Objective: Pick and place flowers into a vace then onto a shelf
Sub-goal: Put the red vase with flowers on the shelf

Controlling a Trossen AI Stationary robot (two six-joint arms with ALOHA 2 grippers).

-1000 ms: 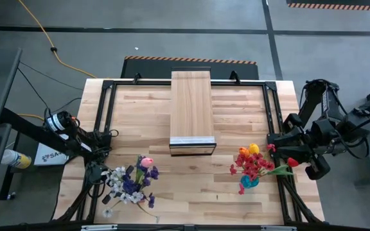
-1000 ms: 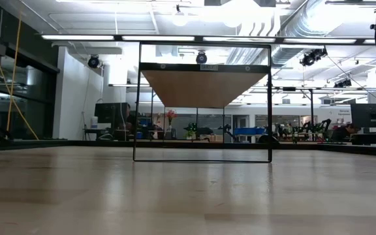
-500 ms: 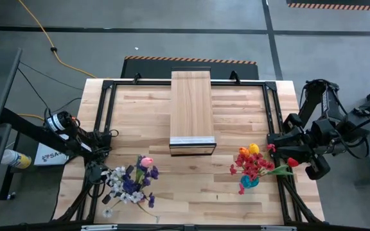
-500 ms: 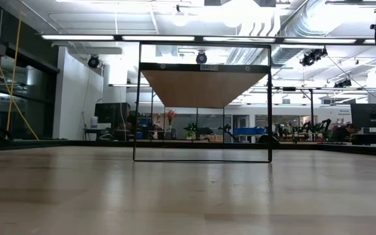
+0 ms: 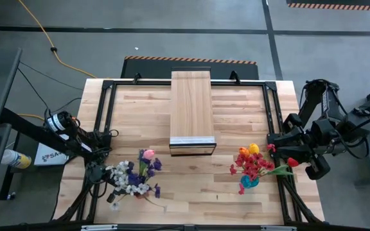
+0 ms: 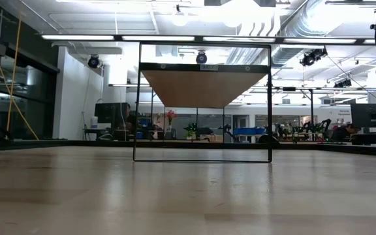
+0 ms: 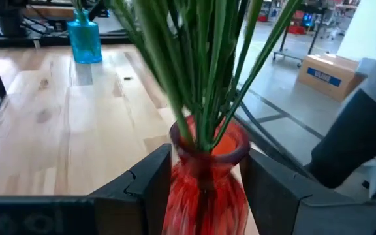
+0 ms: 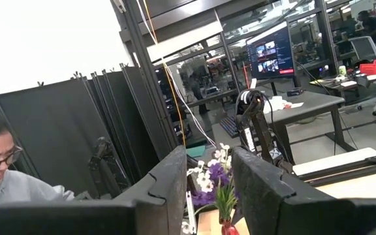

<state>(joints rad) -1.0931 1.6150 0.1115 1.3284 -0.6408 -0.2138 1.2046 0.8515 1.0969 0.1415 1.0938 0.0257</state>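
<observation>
Tabletop (image 5: 236, 109) of pale wood slats carries the shelf (image 5: 191, 106), a long narrow plank platform lying from the far edge toward the middle, its metallic strip at the near end. The left arm reaches in from the left side, and the left gripper (image 7: 204, 189) has its two dark fingers (image 7: 150, 183) pressed against either side of a red vase (image 7: 206, 175), which holds a bunch of green stems; from above, that bouquet (image 5: 135, 178) of purple, white and pink flowers leans over the near left part of the table, well apart from the shelf. The right arm waits at the right edge, the right gripper (image 8: 207, 189) standing partly open with nothing between its fingers. Just beside it, a second bunch of red, orange and yellow flowers (image 5: 254, 164) sits in a blue vase (image 5: 249, 182). A person shows in the room in the right wrist view.
</observation>
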